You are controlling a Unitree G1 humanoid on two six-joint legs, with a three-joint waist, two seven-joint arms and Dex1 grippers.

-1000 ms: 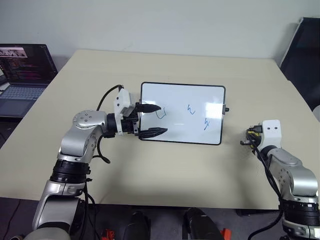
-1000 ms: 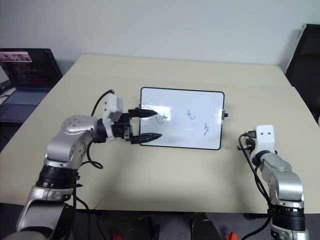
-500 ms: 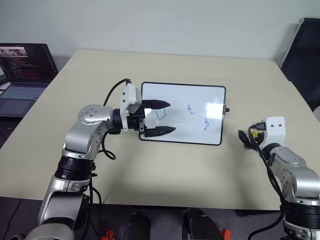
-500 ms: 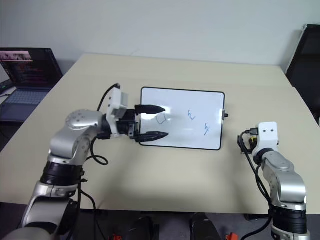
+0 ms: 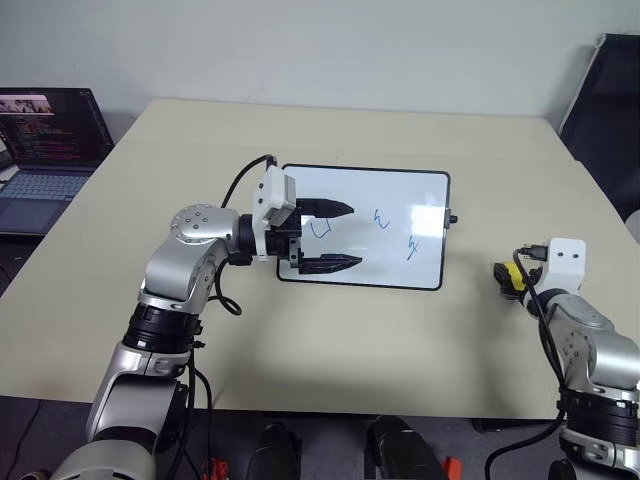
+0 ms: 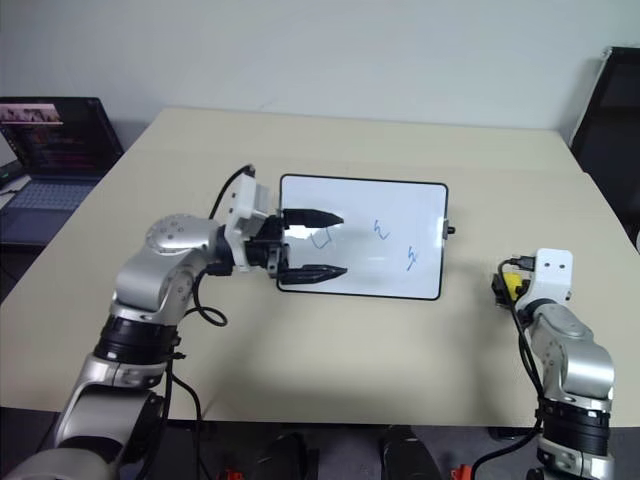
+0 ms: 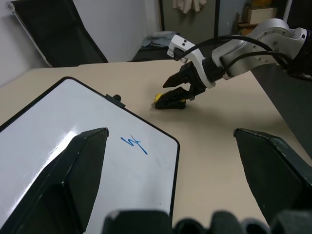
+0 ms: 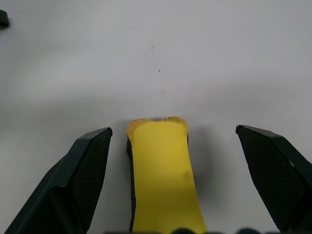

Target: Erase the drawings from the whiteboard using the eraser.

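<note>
The whiteboard [image 5: 395,195] lies flat in the middle of the table with three small blue drawings [image 5: 381,217] on it. My left gripper [image 5: 352,236] hovers open over the board's left part, its fingers level and straddling the leftmost drawing [image 5: 322,228]. The yellow eraser [image 8: 163,175] lies on the table to the right of the board. My right gripper [image 8: 173,130] is open around the eraser, with a gap on each side. In the left wrist view the right gripper [image 7: 176,90] stands over the eraser [image 7: 160,98], beyond the board's corner [image 7: 161,146].
An open laptop [image 5: 45,140] sits off the table's left side. A black chair [image 5: 612,110] stands at the far right. Bare tabletop [image 5: 350,340] stretches between the board and the near edge.
My left gripper has moved right and a little up, further over the board. My right hand has shifted right, and the yellow eraser now shows in front of it.
</note>
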